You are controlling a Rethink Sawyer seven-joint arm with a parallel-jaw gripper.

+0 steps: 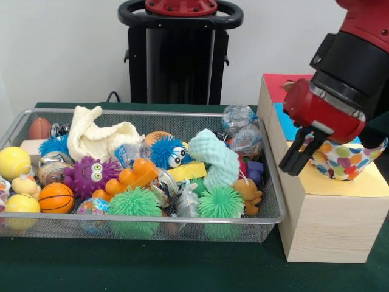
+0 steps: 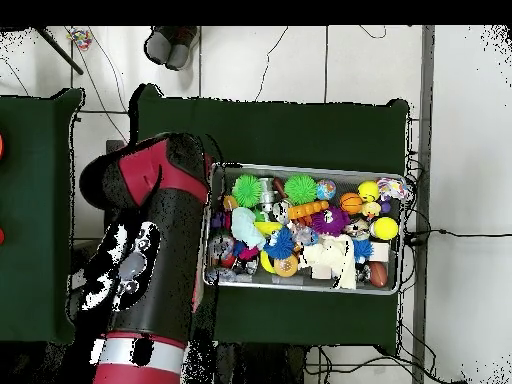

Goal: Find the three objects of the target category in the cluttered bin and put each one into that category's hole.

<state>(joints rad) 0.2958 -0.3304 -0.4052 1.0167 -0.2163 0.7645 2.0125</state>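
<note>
The wire bin [image 1: 152, 222] brims with fuzzy balls, a cream cloth [image 1: 97, 137] and toys; right of it, over the wooden box [image 1: 328, 225], the pincer [image 1: 299, 159] hangs beside a polka-dot cloth [image 1: 349, 159], not grasping it. Not held, the polka-dot cloth could tip off the box's edge. Dark green surface [image 1: 182, 267], white wall behind
</note>
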